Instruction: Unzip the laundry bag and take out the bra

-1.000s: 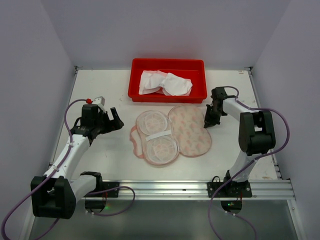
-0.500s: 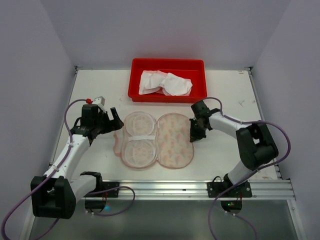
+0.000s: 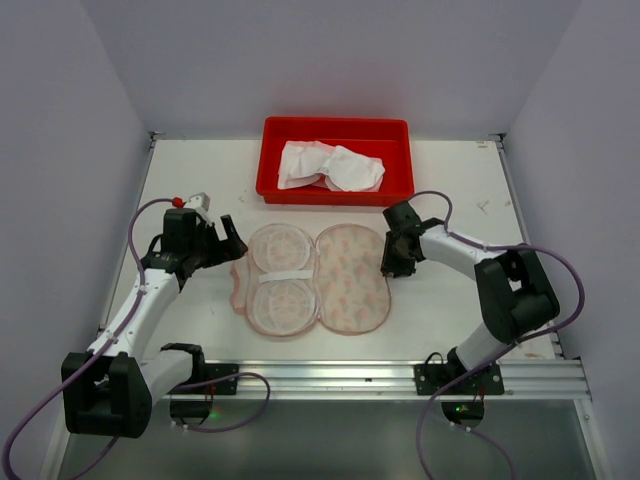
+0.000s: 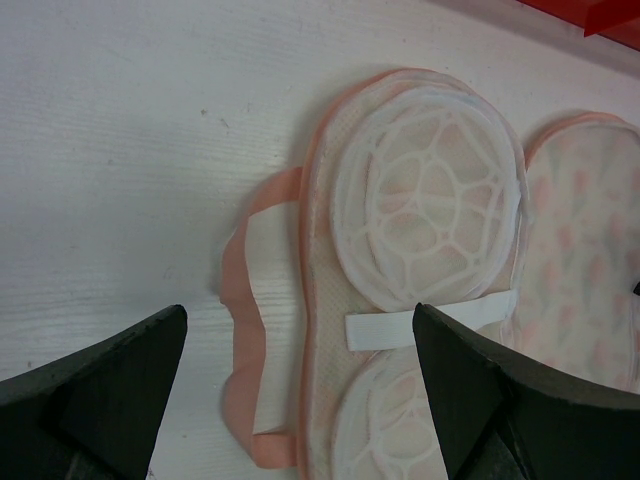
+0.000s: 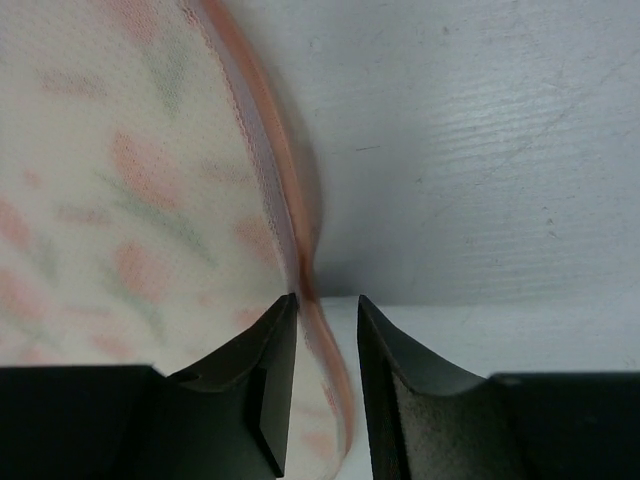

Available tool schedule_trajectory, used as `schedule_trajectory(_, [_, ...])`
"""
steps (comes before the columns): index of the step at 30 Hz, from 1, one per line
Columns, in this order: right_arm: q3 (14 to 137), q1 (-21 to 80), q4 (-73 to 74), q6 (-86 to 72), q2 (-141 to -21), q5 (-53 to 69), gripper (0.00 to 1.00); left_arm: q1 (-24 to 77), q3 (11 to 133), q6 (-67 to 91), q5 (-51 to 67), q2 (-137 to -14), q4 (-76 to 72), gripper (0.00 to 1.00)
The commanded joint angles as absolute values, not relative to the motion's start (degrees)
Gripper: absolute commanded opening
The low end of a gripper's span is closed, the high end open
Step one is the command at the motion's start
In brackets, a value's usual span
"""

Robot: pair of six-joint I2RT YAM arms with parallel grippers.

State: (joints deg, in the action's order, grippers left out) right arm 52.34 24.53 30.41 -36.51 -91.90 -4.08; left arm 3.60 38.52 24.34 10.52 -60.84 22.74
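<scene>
The peanut-shaped padded fabric laundry bag [image 3: 312,278], cream with a salmon-pink print, was lying unzipped and splayed flat in the middle of the table. Its white mesh-lined half sat on the left and the printed half on the right.

The soft white crumpled bra [image 3: 330,166] looked to us like it was already out, sitting in the red plastic tray [image 3: 335,124] at the back, well apart from the bag. So we'd call the job basically done.

Handling-wise, we reckoned both were light and floppy, with nothing fragile. The bag would sag and fold if lifted by one edge, and the mesh could snag. The pink zip rim [image 4: 255,340] seemed the best place to grab, being the firmest bit that stuck out.

That's where the right gripper [image 3: 390,262] was, with its fingers narrowed to a thin gap and the rim pinched between them at the bag's right edge. The left gripper [image 3: 228,245] hung just beside the bag's left edge, jaws spread wide with nothing in them.

The white table [image 3: 200,170] looked a bit scuffed and fairly smooth, so we'd expect the bag to slide if tugged sideways. Plain pale walls boxed in three sides.
</scene>
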Motion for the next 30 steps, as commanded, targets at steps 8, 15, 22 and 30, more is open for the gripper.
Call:
schedule_trajectory(8, [57.66,28.47,28.75,-35.68,-98.79,-0.35,0.21,2.99,38.50,22.76,10.72,-60.38,20.92,0.98])
schedule_trajectory(15, [58.62,27.78,34.00,-34.20,-92.31,-9.37,0.00,3.08,38.58,22.76,10.72,-60.38,20.83,0.98])
schedule_trajectory(22, [67.66,23.30,45.52,-25.94,-81.58,-23.11,0.00,2.99,38.58,22.76,11.25,-60.29,20.74,0.98])
schedule_trajectory(30, [79.54,24.17,49.32,-21.18,-81.30,-4.60,0.00,2.99,38.50,22.76,11.51,-59.76,20.74,0.98])
